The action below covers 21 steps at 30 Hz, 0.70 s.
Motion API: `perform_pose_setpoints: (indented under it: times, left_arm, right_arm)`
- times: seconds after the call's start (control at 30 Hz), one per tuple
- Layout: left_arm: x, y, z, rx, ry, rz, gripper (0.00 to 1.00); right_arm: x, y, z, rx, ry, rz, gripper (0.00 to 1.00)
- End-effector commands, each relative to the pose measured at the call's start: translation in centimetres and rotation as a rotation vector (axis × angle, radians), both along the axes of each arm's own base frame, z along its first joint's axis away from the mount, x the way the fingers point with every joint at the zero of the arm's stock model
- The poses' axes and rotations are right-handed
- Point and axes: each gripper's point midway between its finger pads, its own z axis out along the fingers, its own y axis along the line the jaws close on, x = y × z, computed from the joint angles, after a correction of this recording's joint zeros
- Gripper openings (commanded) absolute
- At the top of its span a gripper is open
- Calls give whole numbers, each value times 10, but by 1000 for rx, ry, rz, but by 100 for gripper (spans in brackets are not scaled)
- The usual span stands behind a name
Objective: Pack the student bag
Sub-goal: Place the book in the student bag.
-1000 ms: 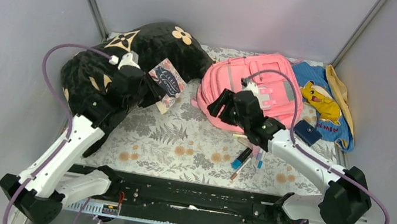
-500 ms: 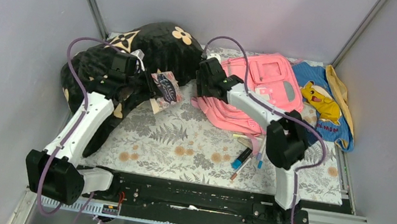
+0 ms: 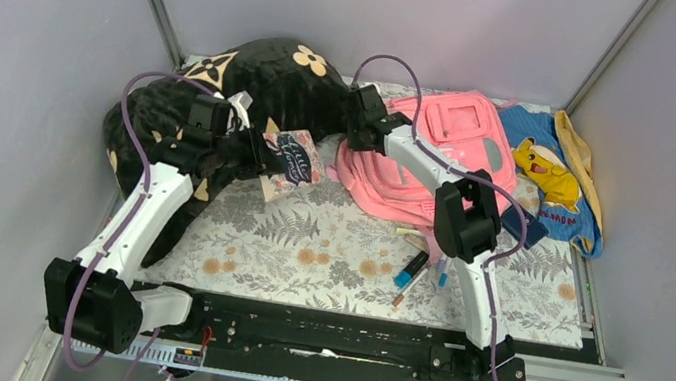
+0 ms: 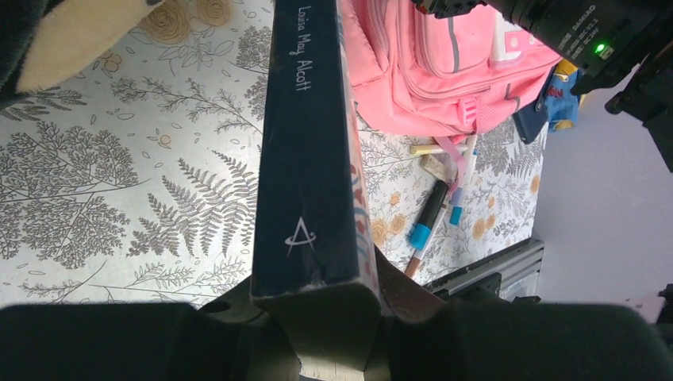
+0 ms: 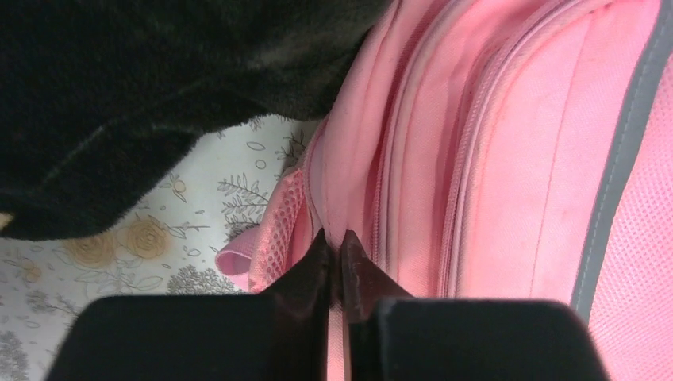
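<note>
The pink fabric backpack with grey trim lies at one o'clock on the floral-print surface. The right jaws are pressed together at its nine-o'clock zip seam, probably to open it. The left jaws pinch a dark navy book across its covers, apparently holding it ready for loading.

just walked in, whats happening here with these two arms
The left gripper holds a dark blue book beside the black pillow. The right gripper has its fingers closed together against a seam on the pink student bag, on the side nearest the pillow. Whether they pinch a zip pull is unclear. Pens lie in front of the bag, not yet packed.
</note>
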Motion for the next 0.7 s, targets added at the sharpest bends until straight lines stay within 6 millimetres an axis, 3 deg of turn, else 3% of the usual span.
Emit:
perform_pose_setpoints:
  times: [0.0, 0.1, 0.13, 0.23, 0.37, 0.67]
  left_arm:
    - [17, -11, 35, -67, -175, -70, 0]
    - [19, -24, 49, -171, -233, -120, 0]
    - [21, -27, 50, -191, -233, -134, 0]
    - [30, -36, 50, -235, -198, -172, 0]
    - [41, -44, 49, -292, -208, -194, 0]
    - [66, -72, 45, -476, -135, -270, 0]
  right_arm:
    - [12, 1, 42, 75, -48, -6, 0]
    - [7, -3, 84, 127, -108, -1, 0]
    - [3, -4, 105, 154, -135, 9, 0]
    - [-3, -11, 143, 193, -175, 30, 0]
    - [-10, -19, 176, 250, -187, 63, 0]
    - [-39, -23, 228, 378, -174, 181, 0]
